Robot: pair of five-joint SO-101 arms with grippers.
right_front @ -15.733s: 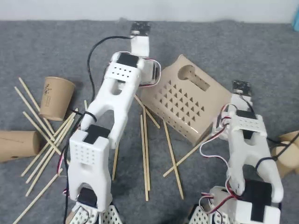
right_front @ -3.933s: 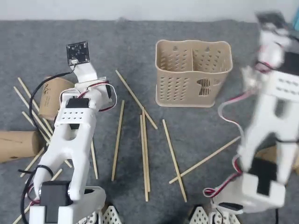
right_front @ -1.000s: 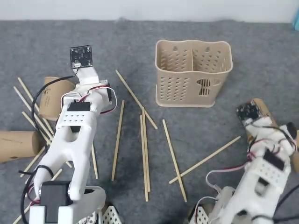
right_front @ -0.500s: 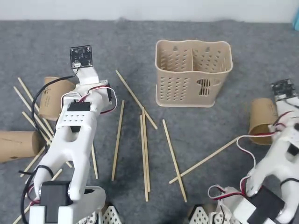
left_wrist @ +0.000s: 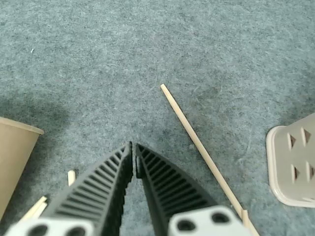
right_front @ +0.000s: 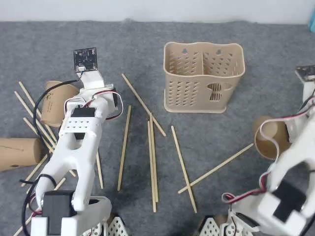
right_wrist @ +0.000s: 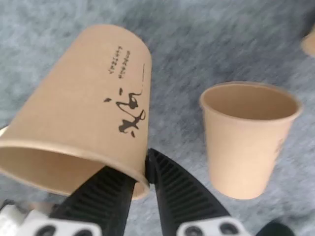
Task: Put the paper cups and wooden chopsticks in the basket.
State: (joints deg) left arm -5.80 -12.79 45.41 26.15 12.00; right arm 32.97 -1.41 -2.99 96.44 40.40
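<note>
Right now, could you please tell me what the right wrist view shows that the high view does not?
Right wrist view: a cup lying on its side beyond the right tool. High view: the basket, scattered chopsticks and two more cups by the left arm. Both: the held cup, pinched by its rim in the right tool.

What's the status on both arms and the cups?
Left gripper shut, empty, over carpet. Right gripper shut on paper cup rim. Basket upright, looks empty. Chopsticks scattered on carpet, nothing blocking basket.
</note>
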